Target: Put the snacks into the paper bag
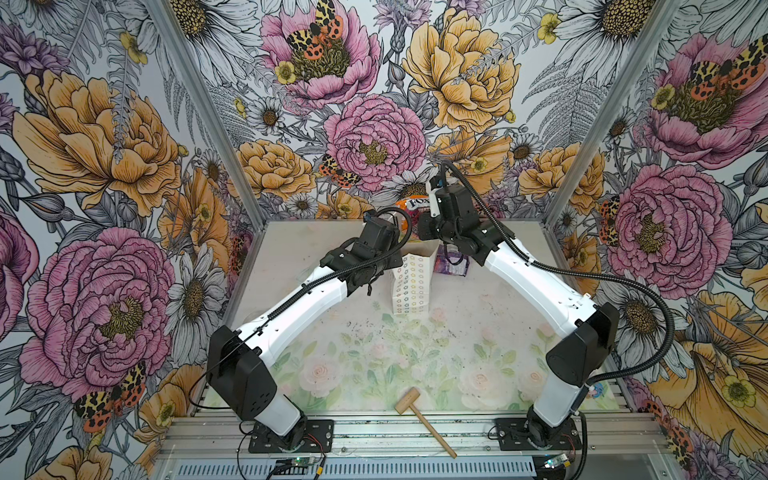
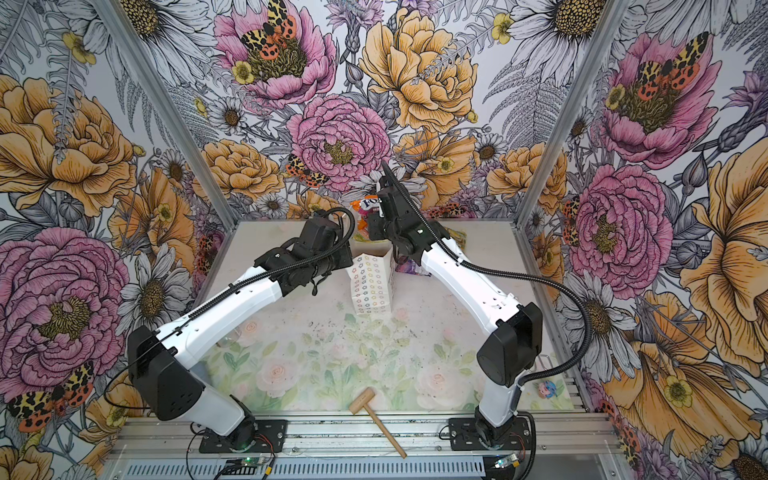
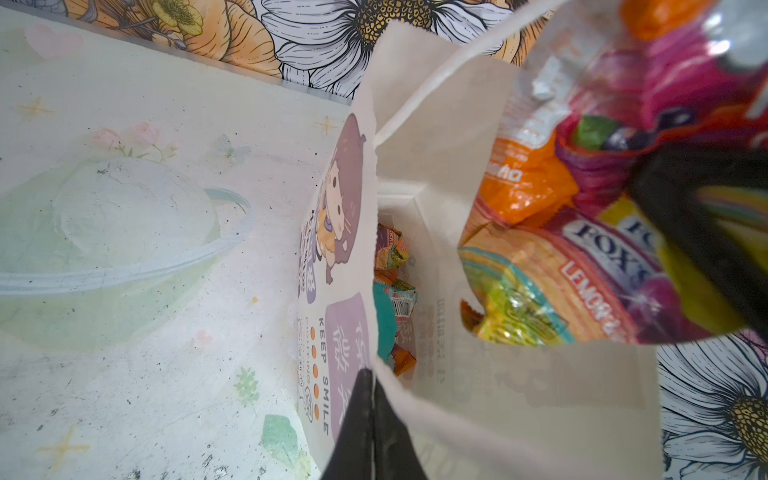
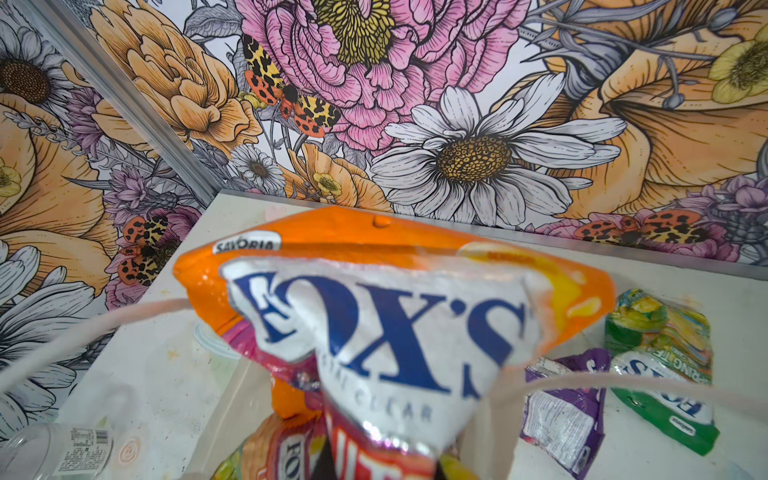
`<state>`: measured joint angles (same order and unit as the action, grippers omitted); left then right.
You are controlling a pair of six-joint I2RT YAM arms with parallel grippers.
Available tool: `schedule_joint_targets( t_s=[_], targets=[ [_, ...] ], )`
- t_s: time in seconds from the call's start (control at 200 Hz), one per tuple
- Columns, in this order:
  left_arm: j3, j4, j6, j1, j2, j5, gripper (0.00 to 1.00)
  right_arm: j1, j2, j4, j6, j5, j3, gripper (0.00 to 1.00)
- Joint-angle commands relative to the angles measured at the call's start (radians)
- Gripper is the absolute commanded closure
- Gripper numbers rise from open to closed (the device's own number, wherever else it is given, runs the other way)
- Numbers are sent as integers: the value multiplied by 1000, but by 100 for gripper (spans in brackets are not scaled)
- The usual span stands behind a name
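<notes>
The white paper bag (image 1: 409, 286) (image 2: 372, 286) stands upright at the table's middle back, its mouth open. My left gripper (image 3: 374, 419) is shut on the bag's rim (image 3: 376, 386), pinching the wall with the cartoon print. My right gripper (image 4: 384, 465) is shut on an orange "FOX'S" packet (image 4: 374, 324) (image 1: 409, 204) (image 2: 362, 205), hanging over the mouth with its lower end between the bag's walls (image 3: 582, 257). Several small packets (image 3: 395, 299) lie at the bag's bottom. A purple packet (image 4: 565, 415) (image 1: 451, 262) and a green one (image 4: 665, 374) lie on the table beside the bag.
A wooden mallet (image 1: 424, 424) (image 2: 376, 419) lies at the front edge between the arm bases. A clear bottle lies left of the bag. The flowered back wall stands close behind the bag.
</notes>
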<state>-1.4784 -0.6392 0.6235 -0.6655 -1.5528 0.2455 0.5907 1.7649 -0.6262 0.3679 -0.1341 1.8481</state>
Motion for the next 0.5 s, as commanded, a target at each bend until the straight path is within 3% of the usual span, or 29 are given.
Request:
schedule_joint_targets(
  t_s=[0.0, 0.495],
  targets=[
    [9, 44, 14, -2, 18, -17, 100, 7, -47, -3, 32, 8, -9, 100],
    [8, 47, 13, -3, 15, -24, 100, 8, -43, -55, 53, -5, -17, 100]
  ],
)
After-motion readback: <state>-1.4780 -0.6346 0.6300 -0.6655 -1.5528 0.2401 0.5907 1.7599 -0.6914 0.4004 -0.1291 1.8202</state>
